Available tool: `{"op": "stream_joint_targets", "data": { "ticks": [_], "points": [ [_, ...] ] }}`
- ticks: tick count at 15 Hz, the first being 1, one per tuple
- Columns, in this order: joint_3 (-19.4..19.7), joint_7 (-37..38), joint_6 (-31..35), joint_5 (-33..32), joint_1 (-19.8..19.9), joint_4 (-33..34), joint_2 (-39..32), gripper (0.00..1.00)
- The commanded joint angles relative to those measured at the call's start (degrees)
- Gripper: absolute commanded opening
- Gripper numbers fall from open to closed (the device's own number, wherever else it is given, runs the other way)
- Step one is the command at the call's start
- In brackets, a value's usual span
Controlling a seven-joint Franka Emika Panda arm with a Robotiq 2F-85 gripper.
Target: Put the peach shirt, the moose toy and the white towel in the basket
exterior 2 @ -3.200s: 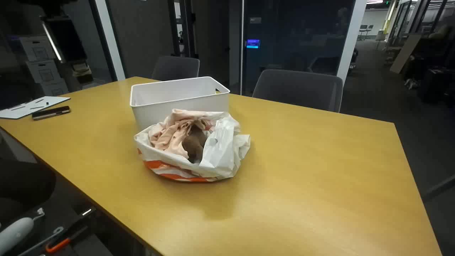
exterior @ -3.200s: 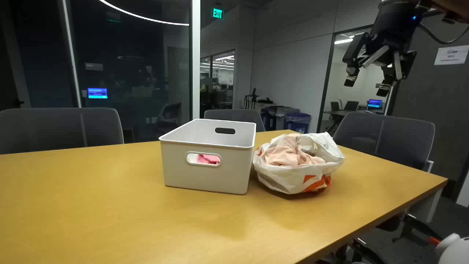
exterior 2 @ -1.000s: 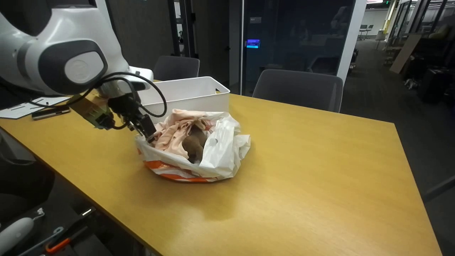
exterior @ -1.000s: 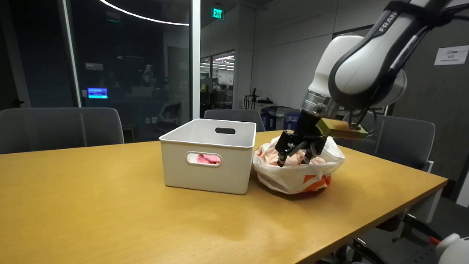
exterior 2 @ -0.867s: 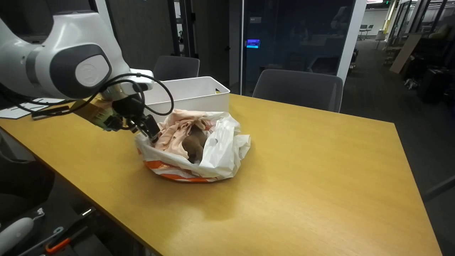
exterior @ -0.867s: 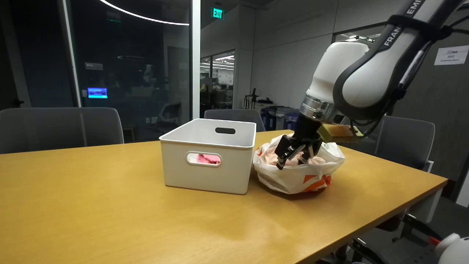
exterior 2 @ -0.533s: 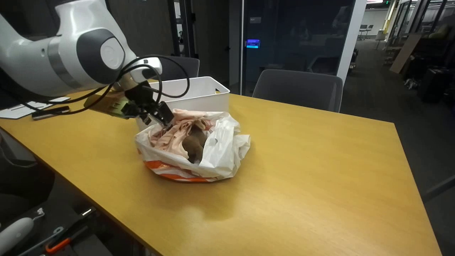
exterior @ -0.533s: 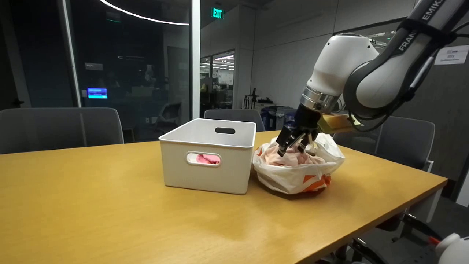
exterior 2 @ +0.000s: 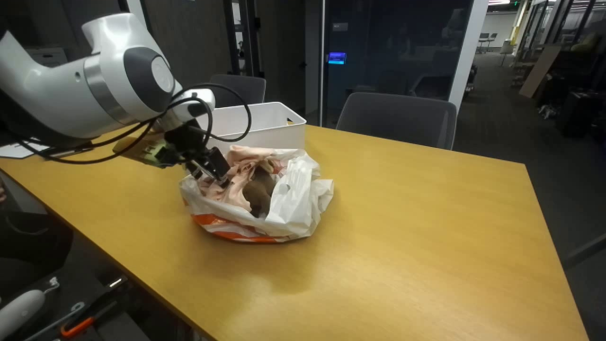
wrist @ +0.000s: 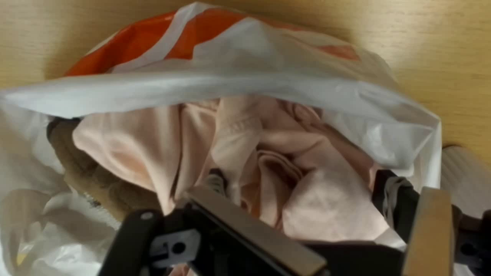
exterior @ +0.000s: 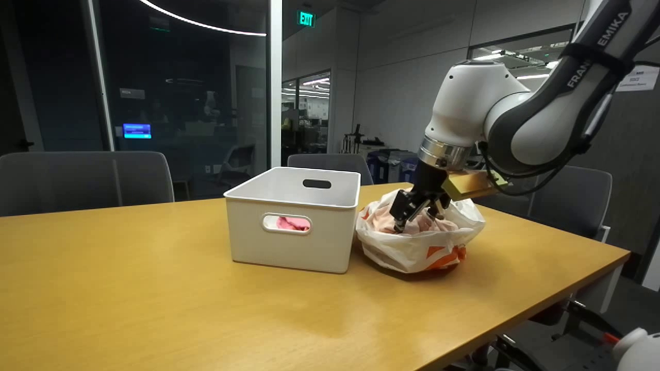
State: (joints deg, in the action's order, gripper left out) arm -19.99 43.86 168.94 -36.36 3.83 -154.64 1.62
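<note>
Wrist view: gripper spread, folds of the peach shirt lying between its fingertips; nothing pinched. Since half a second ago it has come down from above the cloth, and it sits further in over the bag than a second ago. I read this as a re-aimed reach for the shirt, grasp still to come. No item transferred that I can see: shirt heaped in the bag, and beside it, partly covered, what I take for the moose toy, brown. The white towel not made out; perhaps underneath. In both exterior views the basket stands just beside the bag on the table; pink cloth inside, basket floor hidden. Shirt directly below and between the fingertips. One tip appears to press into the folds; the other is at the cloth's edge near the bag wall, contact unclear. Closing there could catch plastic too.
</note>
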Motion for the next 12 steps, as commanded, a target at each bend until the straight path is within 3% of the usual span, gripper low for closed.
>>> {"op": "stream_joint_targets", "data": {
  "ticks": [1,5,10,12],
  "points": [
    [0.0,4.2,-0.1,-8.4,0.4,2.1,-3.0,0.74],
    [1.3,8.6,1.0,-15.4,0.5,2.2,-2.2,0.42],
    [2.5,14.2,0.7,-19.6,0.9,1.8,-0.8,0.05],
    [3.0,16.3,0.3,-20.9,0.9,1.5,1.6,0.0]
  ]
}}
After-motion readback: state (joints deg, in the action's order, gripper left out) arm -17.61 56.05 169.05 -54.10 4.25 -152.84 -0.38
